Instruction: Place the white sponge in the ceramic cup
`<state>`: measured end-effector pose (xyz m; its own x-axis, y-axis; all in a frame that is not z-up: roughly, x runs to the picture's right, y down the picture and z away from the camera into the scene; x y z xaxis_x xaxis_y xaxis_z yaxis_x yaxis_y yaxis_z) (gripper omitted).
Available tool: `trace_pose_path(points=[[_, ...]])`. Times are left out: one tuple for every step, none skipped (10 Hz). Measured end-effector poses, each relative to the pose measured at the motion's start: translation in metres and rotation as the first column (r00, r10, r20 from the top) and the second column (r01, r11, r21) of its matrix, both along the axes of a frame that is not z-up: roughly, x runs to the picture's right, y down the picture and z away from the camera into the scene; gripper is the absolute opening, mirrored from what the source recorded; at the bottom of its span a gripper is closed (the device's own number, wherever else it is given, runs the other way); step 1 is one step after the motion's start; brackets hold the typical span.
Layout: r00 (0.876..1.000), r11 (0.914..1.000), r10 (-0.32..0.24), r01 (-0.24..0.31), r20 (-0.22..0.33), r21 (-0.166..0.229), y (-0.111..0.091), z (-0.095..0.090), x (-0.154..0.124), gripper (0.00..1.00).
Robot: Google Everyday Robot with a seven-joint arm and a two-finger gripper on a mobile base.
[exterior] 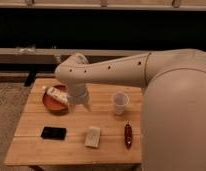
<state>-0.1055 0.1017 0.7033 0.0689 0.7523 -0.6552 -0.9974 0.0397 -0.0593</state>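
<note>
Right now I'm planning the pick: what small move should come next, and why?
Probably bring the hand over the white sponge. The hand hangs beside the plate, apart from the sponge, which lies flat near the front edge of the table; the ceramic cup stands upright, not holding it yet.

The pale grey gripper (80, 104) hangs beside the round reddish-brown plate (50, 105), which bears a whitish packet (57, 93) with darker marks. On the honey-coloured wooden table (31, 150), the soft rectangular sponge (93, 136) is plain off-white, the tapered ceramic cup (120, 103) white, the flat rectangle (53, 133) black, the slim object (128, 135) dark red.
</note>
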Motion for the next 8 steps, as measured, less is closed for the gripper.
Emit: trace_pose_path(points=[[1.0, 1.0, 0.0, 0.0, 0.0, 0.0, 0.0, 0.0, 0.0, 0.65], [1.0, 1.0, -0.001, 0.001, -0.002, 0.001, 0.0, 0.0, 0.0, 0.65], [1.0, 0.9999, 0.007, -0.007, -0.011, 0.013, 0.003, 0.002, 0.004, 0.65], [0.999, 0.9995, 0.021, -0.02, -0.025, 0.023, 0.012, 0.006, 0.011, 0.65], [0.999, 0.9991, 0.033, -0.032, -0.039, 0.026, 0.024, 0.012, 0.017, 0.65], [0.997, 0.9987, 0.047, -0.045, -0.055, 0.025, 0.04, 0.018, 0.024, 0.65], [0.996, 0.9982, 0.059, -0.058, -0.068, 0.017, 0.056, 0.025, 0.031, 0.65], [0.994, 0.9975, 0.071, -0.07, -0.082, 0.006, 0.072, 0.03, 0.037, 0.65]])
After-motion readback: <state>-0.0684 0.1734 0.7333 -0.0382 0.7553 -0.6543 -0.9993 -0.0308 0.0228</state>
